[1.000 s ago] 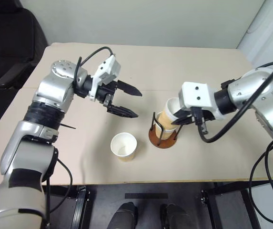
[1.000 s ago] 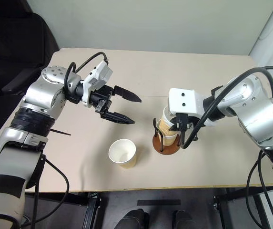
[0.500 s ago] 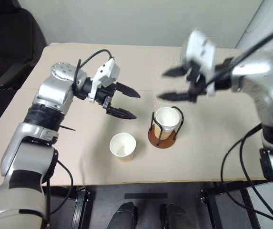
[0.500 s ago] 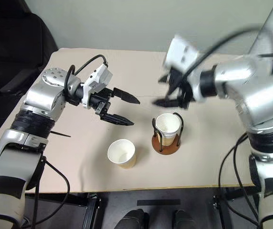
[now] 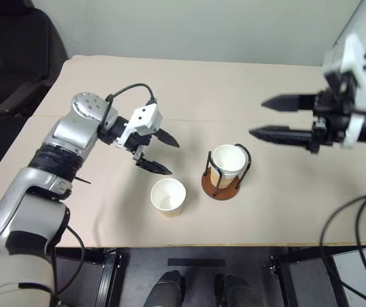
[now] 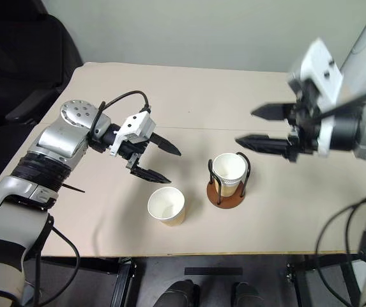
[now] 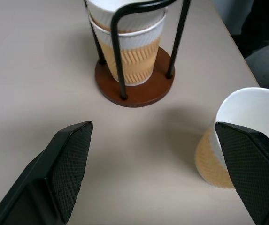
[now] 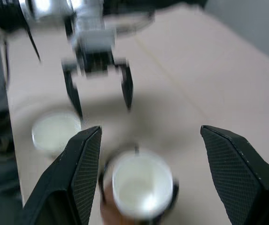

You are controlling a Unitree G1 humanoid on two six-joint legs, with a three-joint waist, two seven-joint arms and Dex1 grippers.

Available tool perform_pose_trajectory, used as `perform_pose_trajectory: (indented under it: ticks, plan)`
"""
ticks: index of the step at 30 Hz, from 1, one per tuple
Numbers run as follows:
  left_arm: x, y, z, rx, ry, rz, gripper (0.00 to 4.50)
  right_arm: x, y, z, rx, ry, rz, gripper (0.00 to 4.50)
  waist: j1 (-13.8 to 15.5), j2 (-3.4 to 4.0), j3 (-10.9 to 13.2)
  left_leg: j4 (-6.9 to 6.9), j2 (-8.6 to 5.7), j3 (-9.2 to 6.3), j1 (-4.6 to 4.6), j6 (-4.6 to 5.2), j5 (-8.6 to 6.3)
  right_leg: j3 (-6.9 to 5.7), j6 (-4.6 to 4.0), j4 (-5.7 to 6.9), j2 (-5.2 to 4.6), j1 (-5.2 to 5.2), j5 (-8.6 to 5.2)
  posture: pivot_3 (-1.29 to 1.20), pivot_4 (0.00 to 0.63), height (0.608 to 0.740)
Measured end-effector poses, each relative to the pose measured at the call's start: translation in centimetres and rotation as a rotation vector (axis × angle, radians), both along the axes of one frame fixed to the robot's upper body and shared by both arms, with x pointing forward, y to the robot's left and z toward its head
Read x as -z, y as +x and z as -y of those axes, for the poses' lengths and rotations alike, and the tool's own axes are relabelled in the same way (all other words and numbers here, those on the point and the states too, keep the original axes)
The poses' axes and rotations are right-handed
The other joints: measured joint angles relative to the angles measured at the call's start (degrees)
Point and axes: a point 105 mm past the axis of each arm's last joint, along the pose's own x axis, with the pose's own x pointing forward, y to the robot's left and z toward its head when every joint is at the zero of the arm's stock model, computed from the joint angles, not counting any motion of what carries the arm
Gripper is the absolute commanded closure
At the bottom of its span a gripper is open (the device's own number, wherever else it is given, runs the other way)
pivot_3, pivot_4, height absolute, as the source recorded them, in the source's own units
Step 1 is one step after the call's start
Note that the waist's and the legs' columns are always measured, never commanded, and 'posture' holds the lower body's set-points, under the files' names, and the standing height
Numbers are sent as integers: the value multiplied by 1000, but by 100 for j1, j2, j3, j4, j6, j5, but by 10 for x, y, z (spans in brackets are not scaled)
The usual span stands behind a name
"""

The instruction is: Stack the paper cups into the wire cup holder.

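Your wire cup holder (image 5: 221, 182) stands on the table (image 5: 234, 83) with nested paper cups (image 7: 127, 56) seated upright inside its loops, and one more paper cup (image 5: 168, 196) stands upright at its 8 o'clock, just beside it but apart. Your left gripper (image 5: 159, 153) hangs at that loose cup's 11 o'clock, fingers apart and empty. Your right gripper (image 5: 273, 118) is raised at the holder's 2 o'clock, well clear, fingers spread wide and holding nothing.
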Motion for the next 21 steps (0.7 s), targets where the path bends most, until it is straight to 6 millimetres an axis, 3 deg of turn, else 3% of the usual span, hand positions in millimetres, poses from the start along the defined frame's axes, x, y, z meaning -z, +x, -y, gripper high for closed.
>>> perform_pose_trajectory:
  ticks: [3,10,21]
  plan:
    - [1,-1,4,19,18,-7,0,21,-4,16,29,-53,-24,1129,12,2,0,2,0,1,4,-2,-1,1,1,4,0,5,1,0,150,740]
    - [2,-3,18,72,47,-17,0,41,-6,30,31,-115,5,1129,1,1,-1,12,2,4,10,-2,-1,5,2,33,-3,5,1,0,150,740]
    - [10,-7,18,109,127,-24,0,36,-3,38,52,-122,47,1129,11,1,-1,17,1,6,10,-2,-1,5,4,40,-2,5,3,0,150,740]
